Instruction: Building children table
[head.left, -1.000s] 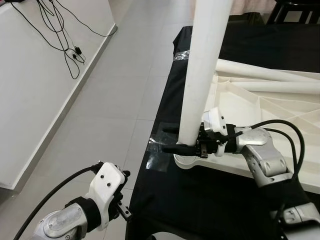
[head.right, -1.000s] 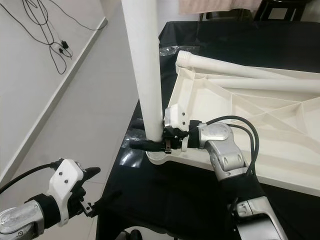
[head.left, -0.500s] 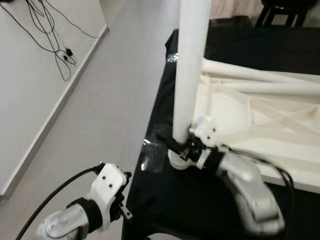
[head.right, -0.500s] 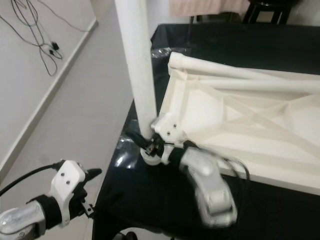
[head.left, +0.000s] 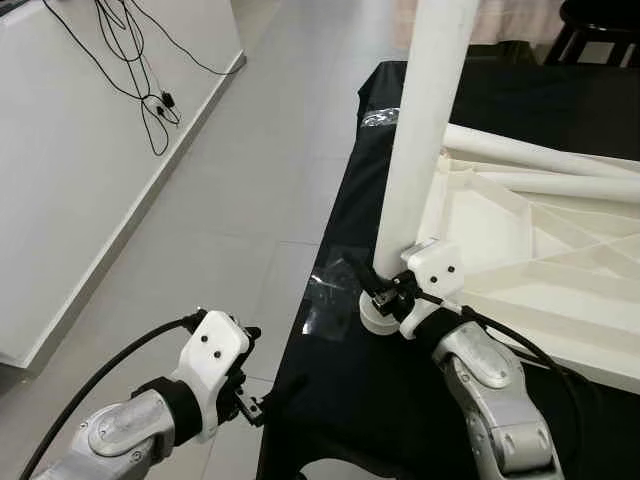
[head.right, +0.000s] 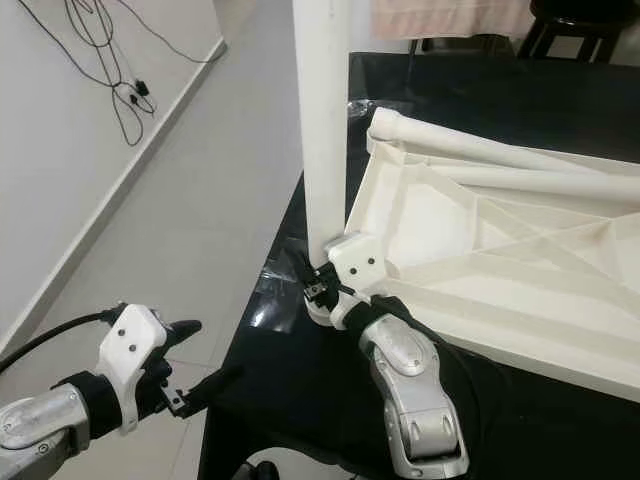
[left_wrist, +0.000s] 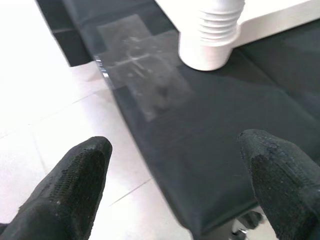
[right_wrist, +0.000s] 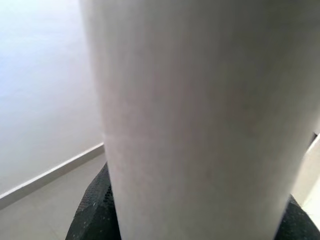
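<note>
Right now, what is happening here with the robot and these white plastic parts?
The robot is assembling a small white table. The table top lies upside down on a black-covered surface. The right gripper is closed around the base of an upright white leg, which stands in the corner socket of the top. Two more legs lie across the top, not yet mounted. The left gripper is open and hangs low beside the surface edge, holding nothing.

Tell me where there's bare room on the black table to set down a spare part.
Free: the black cloth at the near corner, between the table edge and the white leg; also the far strip behind the loose legs. Crowded: the upturned tabletop and the right gripper at the leg's base.
</note>
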